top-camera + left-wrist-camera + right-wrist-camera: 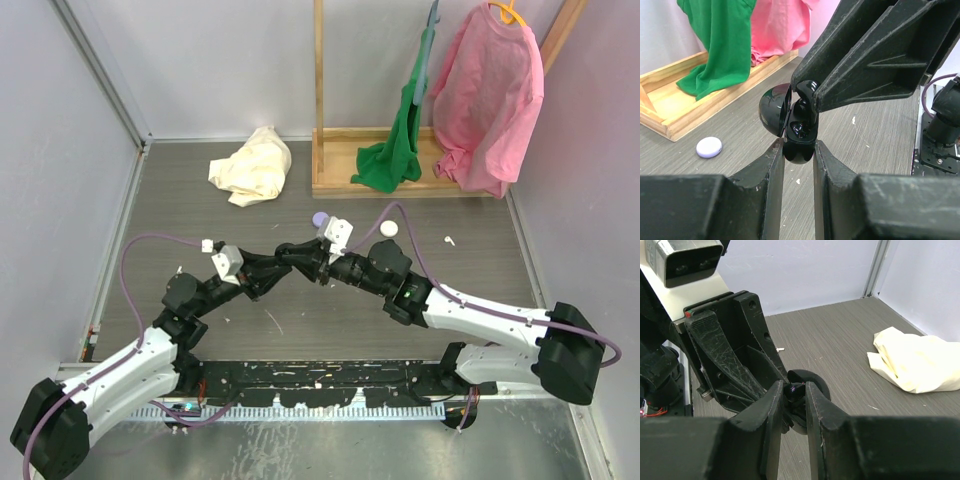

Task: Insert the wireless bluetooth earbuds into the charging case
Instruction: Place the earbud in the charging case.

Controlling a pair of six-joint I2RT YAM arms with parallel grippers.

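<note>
Left fingers (771, 190) grip the charging case (799, 150), right fingers (771, 415) an earbud (801, 108).

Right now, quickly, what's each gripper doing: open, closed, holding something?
Left gripper: closed on the open charging case.
Right gripper: closed on a small dark earbud at the case.
</note>
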